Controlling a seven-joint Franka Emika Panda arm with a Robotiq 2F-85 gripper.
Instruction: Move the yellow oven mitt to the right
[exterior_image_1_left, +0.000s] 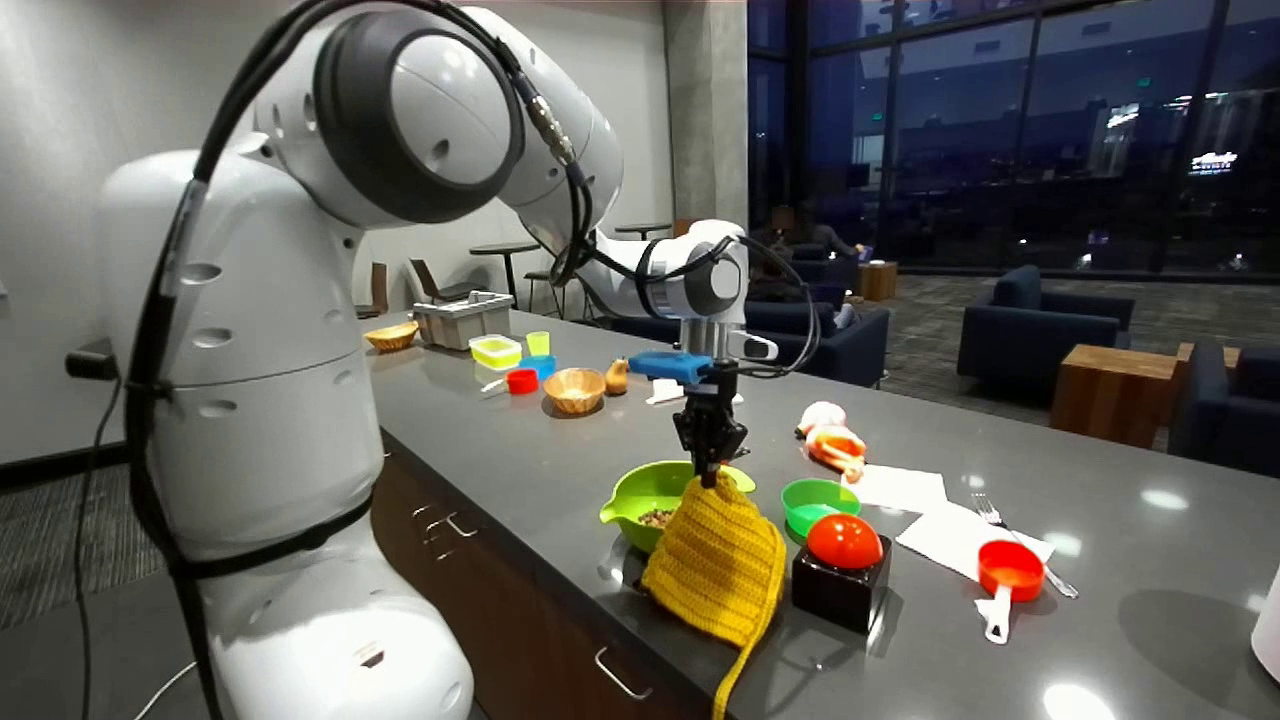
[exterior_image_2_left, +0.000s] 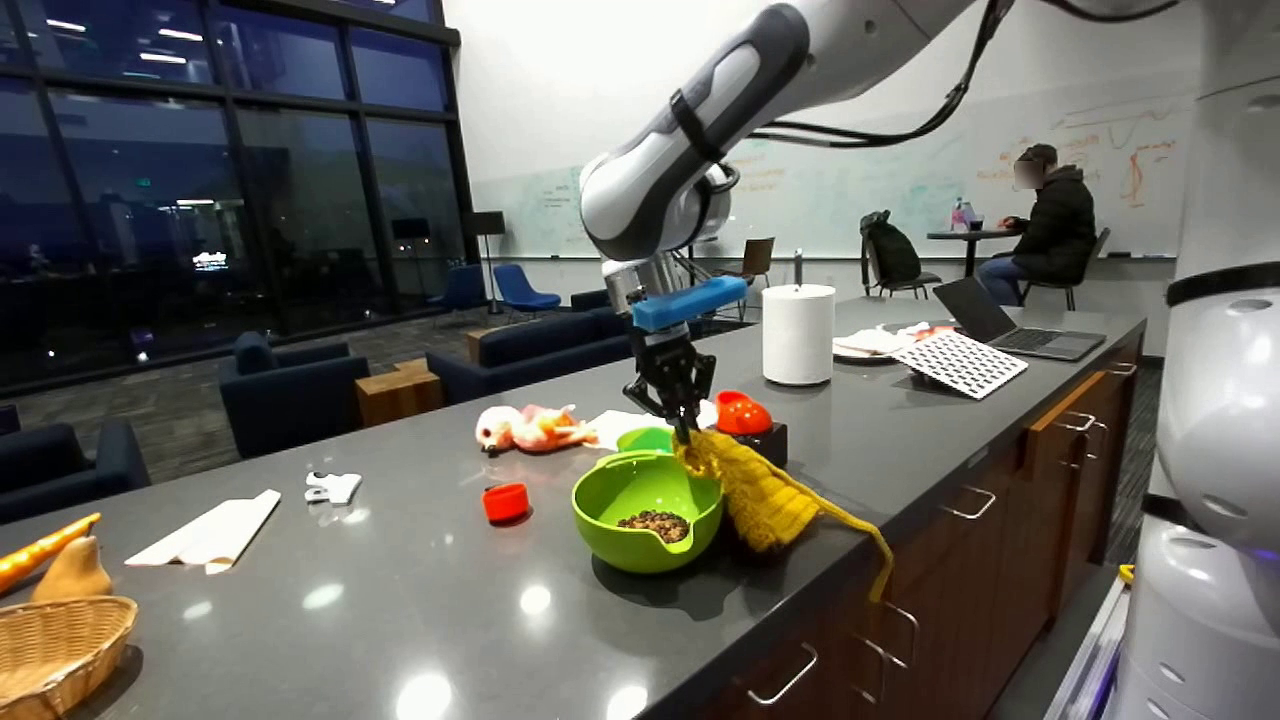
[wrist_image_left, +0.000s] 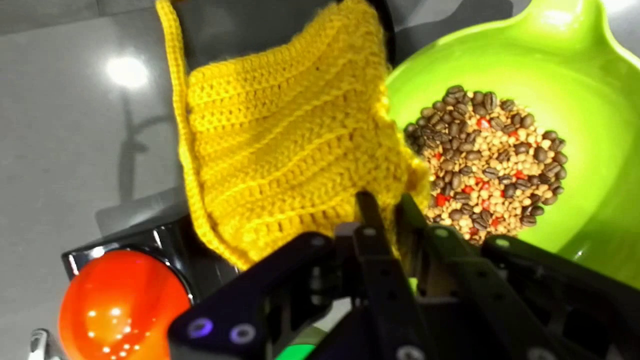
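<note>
The yellow oven mitt (exterior_image_1_left: 720, 565) is a crocheted mustard cloth, bunched at its top and draped down beside the lime-green bowl (exterior_image_1_left: 625, 510). It also shows in an exterior view (exterior_image_2_left: 765, 500) and fills the middle of the wrist view (wrist_image_left: 280, 130). Its thin strap hangs over the counter's front edge. My gripper (exterior_image_1_left: 709, 478) points down and is shut on the mitt's top corner, at the bowl's rim; in the wrist view the fingertips (wrist_image_left: 386, 197) stand close together with yellow cloth between them. The mitt's lower edge is at or near the counter; I cannot tell if it touches.
A black box with an orange-red dome (exterior_image_1_left: 846, 545) stands close beside the mitt. A green cup (exterior_image_1_left: 818, 505) is behind it. Napkins (exterior_image_1_left: 965, 540), a fork (exterior_image_1_left: 1020, 545) and a red measuring cup (exterior_image_1_left: 1010, 572) lie farther along. A pink toy (exterior_image_2_left: 535, 428) lies behind the bowl.
</note>
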